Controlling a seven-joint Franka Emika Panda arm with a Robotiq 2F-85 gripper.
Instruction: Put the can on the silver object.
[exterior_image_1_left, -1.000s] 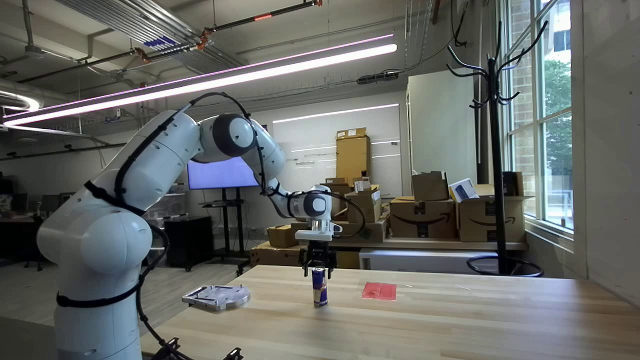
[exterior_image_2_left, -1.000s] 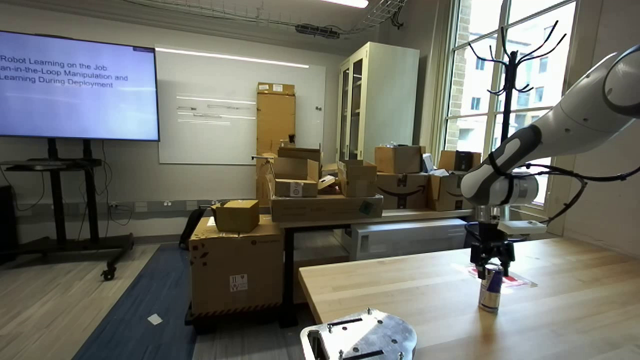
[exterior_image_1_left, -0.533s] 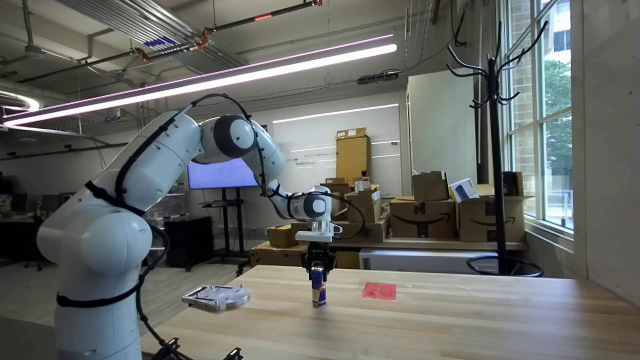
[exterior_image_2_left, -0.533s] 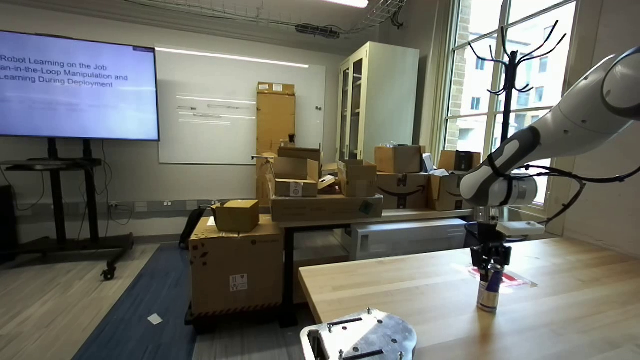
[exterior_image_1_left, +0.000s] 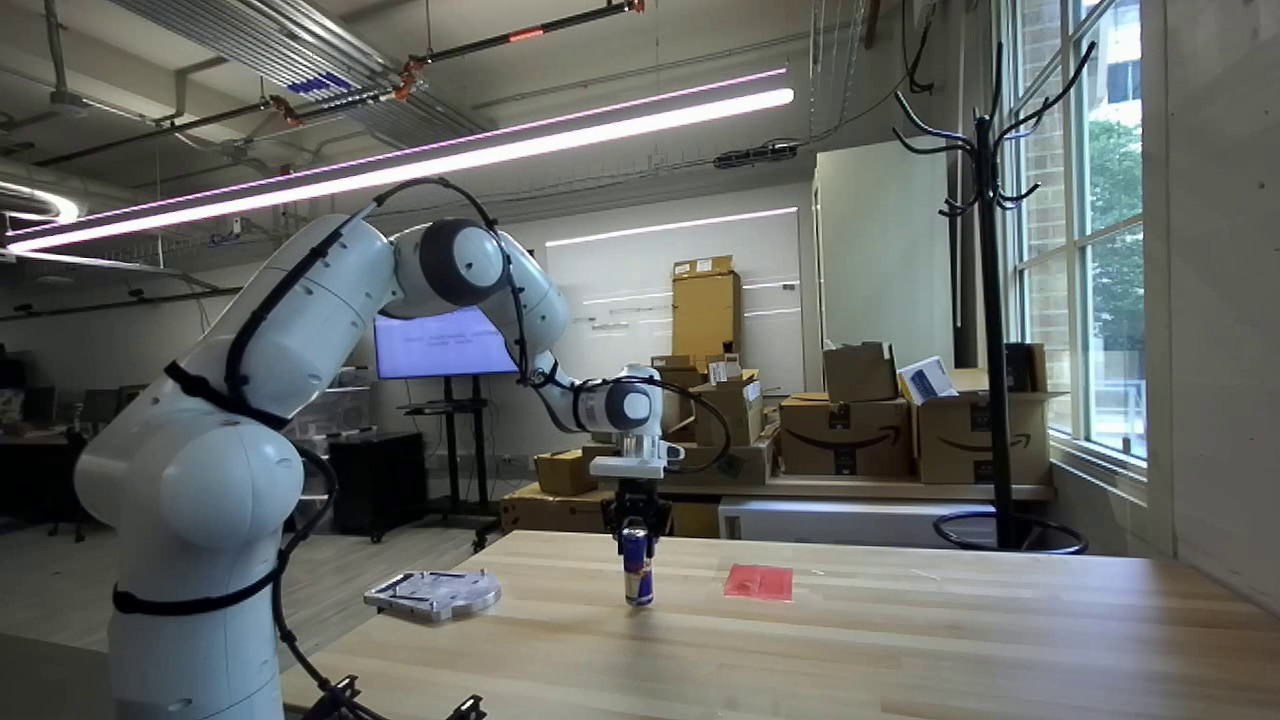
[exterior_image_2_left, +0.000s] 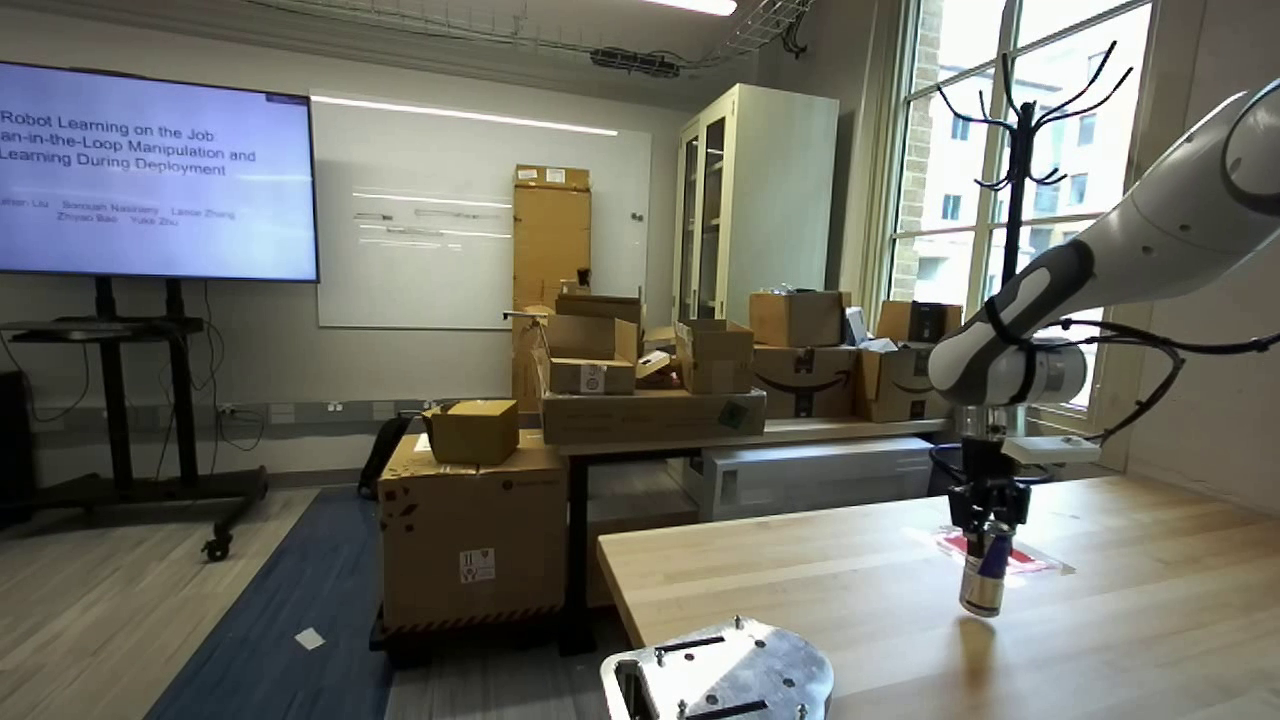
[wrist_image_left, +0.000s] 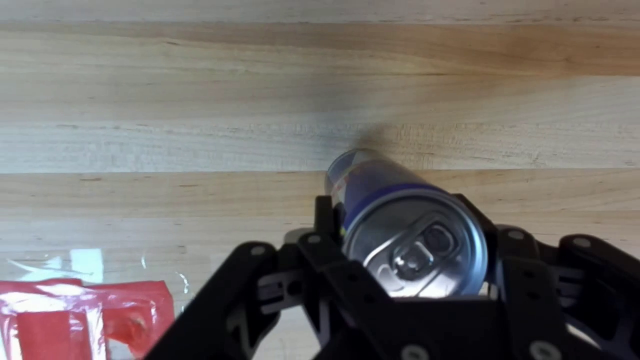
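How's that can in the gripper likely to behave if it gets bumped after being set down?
The can would probably tip easily, being tall for its narrow base. Once on its side, it would likely roll, since its body is round. Its smooth, shiny metal might also slip if the gripper held it loosely.

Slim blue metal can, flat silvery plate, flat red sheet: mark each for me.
Slim blue metal can (wrist_image_left: 410, 232): in the wrist view, on its silver lid.
Flat silvery plate (exterior_image_2_left: 737, 674): in an exterior view, on its top face.
Flat red sheet (exterior_image_1_left: 758, 583): in an exterior view, centre of its face.
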